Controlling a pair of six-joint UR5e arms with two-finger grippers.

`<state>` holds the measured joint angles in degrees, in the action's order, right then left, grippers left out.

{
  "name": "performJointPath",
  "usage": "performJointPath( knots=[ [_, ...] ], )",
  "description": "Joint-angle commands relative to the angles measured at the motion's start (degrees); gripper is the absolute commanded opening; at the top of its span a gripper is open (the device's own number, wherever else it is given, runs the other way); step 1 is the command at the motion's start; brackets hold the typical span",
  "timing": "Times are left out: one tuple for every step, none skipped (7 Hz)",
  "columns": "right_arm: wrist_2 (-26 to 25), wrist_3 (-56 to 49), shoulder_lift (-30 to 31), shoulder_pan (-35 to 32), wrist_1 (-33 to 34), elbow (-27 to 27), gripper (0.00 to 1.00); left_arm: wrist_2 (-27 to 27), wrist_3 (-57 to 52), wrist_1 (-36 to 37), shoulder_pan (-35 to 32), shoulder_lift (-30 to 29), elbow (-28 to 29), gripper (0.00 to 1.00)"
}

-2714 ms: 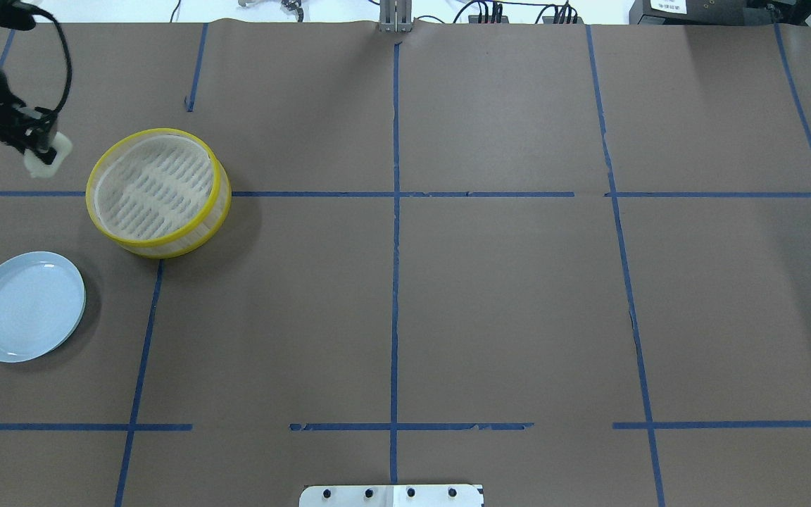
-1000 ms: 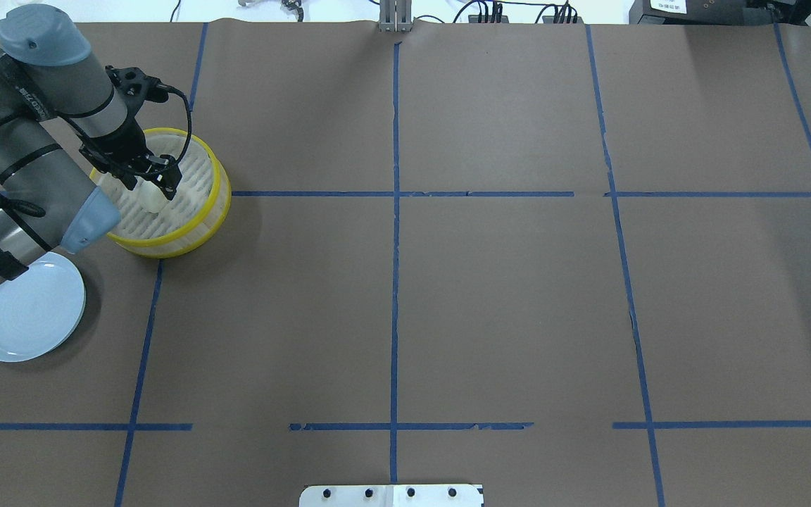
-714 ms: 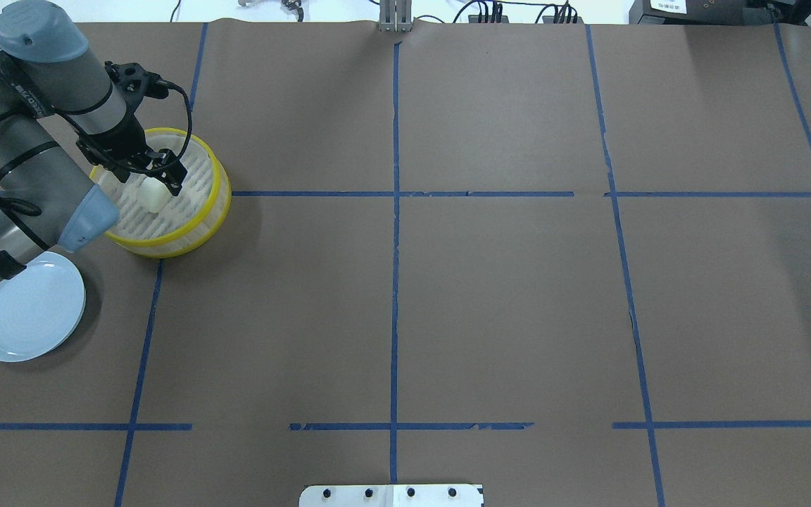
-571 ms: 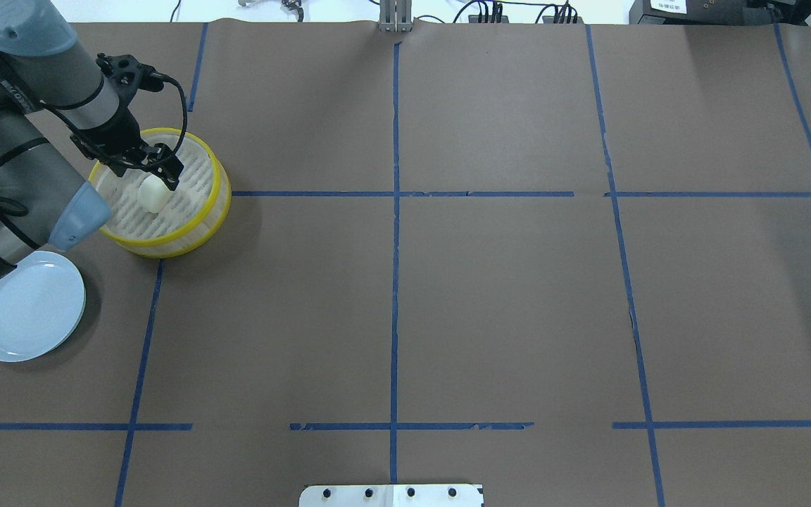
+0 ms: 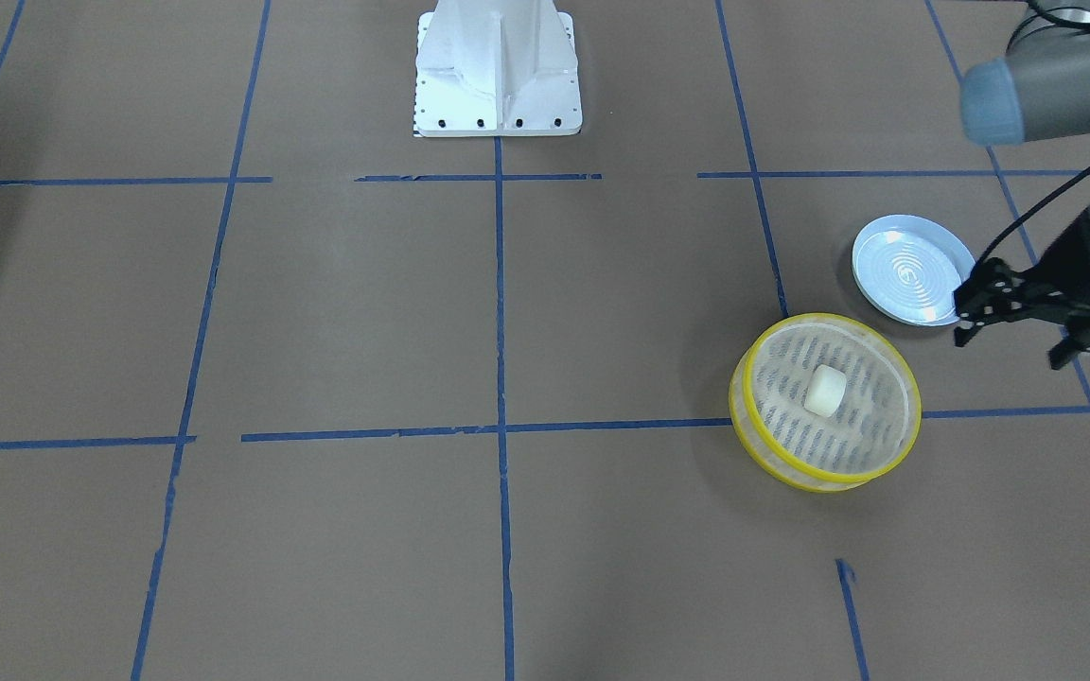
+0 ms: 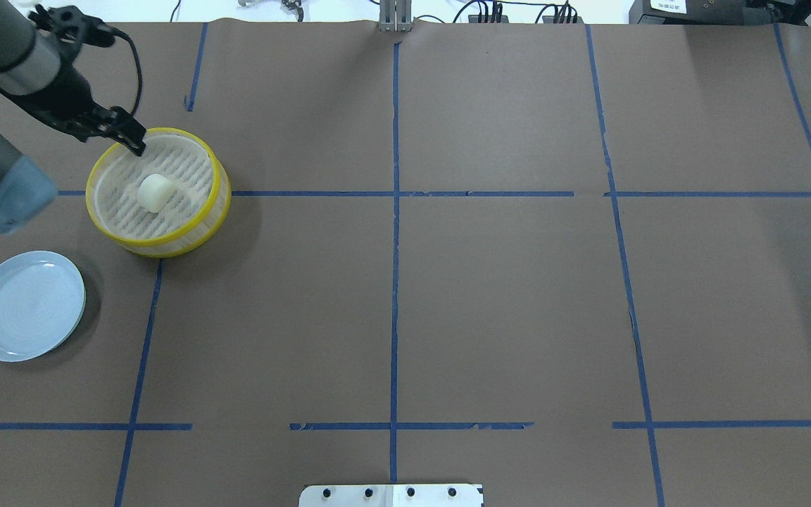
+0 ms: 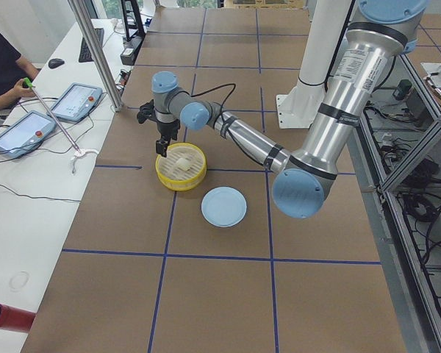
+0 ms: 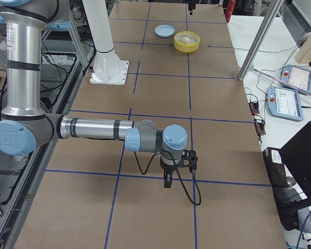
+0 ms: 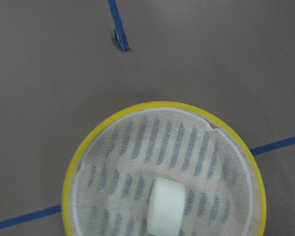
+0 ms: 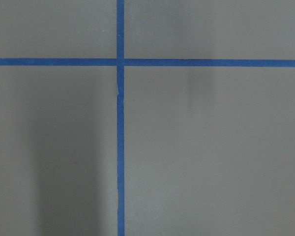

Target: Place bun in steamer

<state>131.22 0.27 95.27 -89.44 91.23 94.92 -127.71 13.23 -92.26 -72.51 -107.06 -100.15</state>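
Observation:
The bun [image 6: 153,192] lies free on the slotted floor of the yellow-rimmed steamer [image 6: 217,189], near its middle. It also shows in the front view [image 5: 826,390] and in the left wrist view [image 9: 166,205], inside the steamer's rim [image 9: 162,104]. My left gripper [image 6: 124,137] is open and empty, raised above the steamer's far left rim; in the front view it [image 5: 963,322] hangs to the right of the plate. My right gripper [image 8: 168,179] shows only in the exterior right view, far from the steamer, and it is open.
A pale blue plate [image 6: 25,306] sits empty on the table, nearer the robot than the steamer. The robot's white base [image 5: 496,66] stands at the table's middle edge. A side table with tablets [image 7: 29,125] and a person lies beyond the far edge.
My left gripper carried the bun over the steamer, let go of it there, then rose and drew back to the far left. The bun now rests in the steamer.

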Motion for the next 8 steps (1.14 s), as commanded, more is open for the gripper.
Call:
performJointPath(
  knots=[
    [0.0,0.0,0.0,-0.03,0.0,0.0,1.0,-3.24,-12.64,-0.28,-11.3,9.01,2.22,1.0],
    [0.0,0.0,0.0,0.05,0.0,0.0,1.0,-3.42,-23.4,-0.2,-17.0,11.58,5.8,1.0],
    [0.0,0.0,0.0,-0.03,0.0,0.0,1.0,-3.34,-24.9,-0.28,-18.1,14.04,7.93,1.0],
    [0.0,0.0,0.0,-0.03,0.0,0.0,1.0,-3.51,-25.09,-0.37,-18.2,16.59,8.3,1.0],
    [0.0,0.0,0.0,-0.03,0.0,0.0,1.0,-3.95,-24.66,-0.03,-18.11,16.88,8.39,1.0],
    [0.0,0.0,0.0,-0.03,0.0,0.0,1.0,-5.08,-24.57,0.41,-18.11,17.58,8.65,1.0],
    [0.0,0.0,0.0,-0.03,0.0,0.0,1.0,-5.18,-24.31,0.42,-18.11,19.5,8.3,1.0],
    [0.0,0.0,0.0,-0.03,0.0,0.0,1.0,-5.18,-24.04,0.42,-18.2,20.91,7.69,1.0]
  ],
)
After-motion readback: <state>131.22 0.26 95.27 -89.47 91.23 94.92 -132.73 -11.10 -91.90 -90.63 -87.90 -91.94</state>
